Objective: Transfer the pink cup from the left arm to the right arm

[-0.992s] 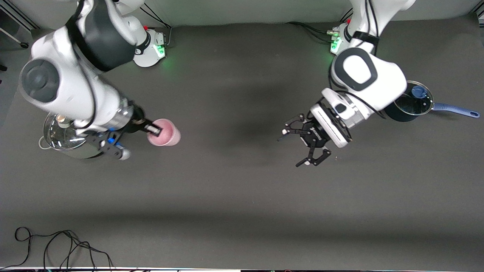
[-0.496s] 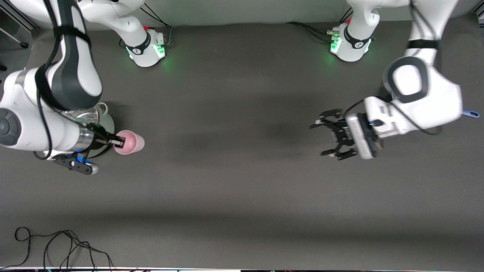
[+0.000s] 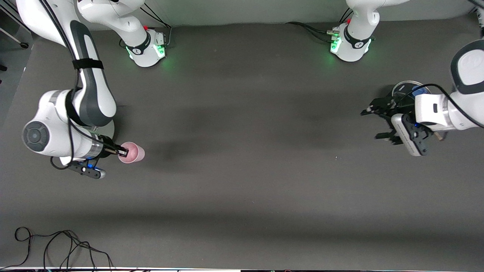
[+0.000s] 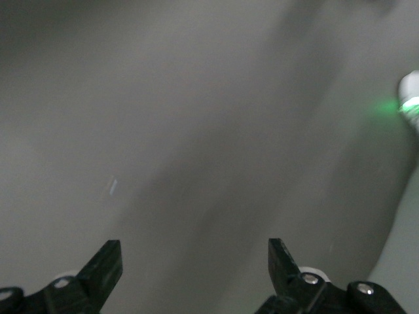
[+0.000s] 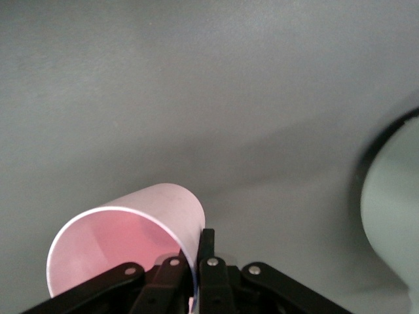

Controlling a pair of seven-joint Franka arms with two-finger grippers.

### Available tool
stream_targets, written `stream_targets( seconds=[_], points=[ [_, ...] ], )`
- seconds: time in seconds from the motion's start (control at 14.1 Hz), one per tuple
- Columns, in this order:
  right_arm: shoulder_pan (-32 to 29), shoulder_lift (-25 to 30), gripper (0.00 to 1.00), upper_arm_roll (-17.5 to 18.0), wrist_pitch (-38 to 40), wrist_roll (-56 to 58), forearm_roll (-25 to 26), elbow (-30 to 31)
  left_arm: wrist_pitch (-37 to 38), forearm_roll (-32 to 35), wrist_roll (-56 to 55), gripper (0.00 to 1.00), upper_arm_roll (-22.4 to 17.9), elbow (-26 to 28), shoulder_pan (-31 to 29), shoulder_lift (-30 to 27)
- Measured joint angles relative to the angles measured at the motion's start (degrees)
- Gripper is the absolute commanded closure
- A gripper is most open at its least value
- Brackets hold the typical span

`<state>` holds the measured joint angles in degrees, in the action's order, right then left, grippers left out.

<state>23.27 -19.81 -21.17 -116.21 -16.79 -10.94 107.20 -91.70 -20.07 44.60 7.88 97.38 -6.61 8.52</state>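
At the middle left of the front view, the right gripper [image 3: 123, 152] has its jaws clamped on the rim of the cup [image 3: 132, 152], one inside and one outside; the cup hangs low over the desk [image 3: 242, 181], tilted; it seems light, thin and smooth, so the wall should be taken gently; at the right edge, the left gripper [image 3: 382, 122] is moving away, jaws spread and empty.

Robotics lab: two white arms with green-lit bases [image 3: 147, 51] bolted to a dark matte tabletop [image 3: 242, 181], loose black cables [image 3: 56, 245] at the tabletop's camera-side edge, more cables [image 3: 310, 28] by one base.
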Motion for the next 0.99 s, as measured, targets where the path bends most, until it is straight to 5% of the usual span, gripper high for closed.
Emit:
stream_targets(
  seconds=[0.5, 0.64, 0.85, 0.99],
  points=[
    [-0.3, -2.4, 1.00, -0.1, -16.2, 1.8, 0.0, 11.1, 6.6, 15.7, -19.8, 0.00, 1.1, -6.8, 0.3, -0.6],
    [-0.2, -2.7, 0.58, -0.1, -16.8, 1.8, 0.0, 11.2, 8.4, 16.9, -27.7, 0.00, 1.3, -7.8, 0.5, -1.0],
    [0.0, -2.7, 0.40, -0.1, -16.9, 1.8, 0.0, 11.2, 9.6, 19.2, -35.5, 0.00, 1.3, -9.0, 0.5, -1.1],
    [0.0, -2.6, 0.38, -0.1, -16.9, 1.9, 0.0, 11.0, 10.0, 20.1, -40.6, 0.00, 1.2, -9.5, 0.4, -1.1]
  ],
)
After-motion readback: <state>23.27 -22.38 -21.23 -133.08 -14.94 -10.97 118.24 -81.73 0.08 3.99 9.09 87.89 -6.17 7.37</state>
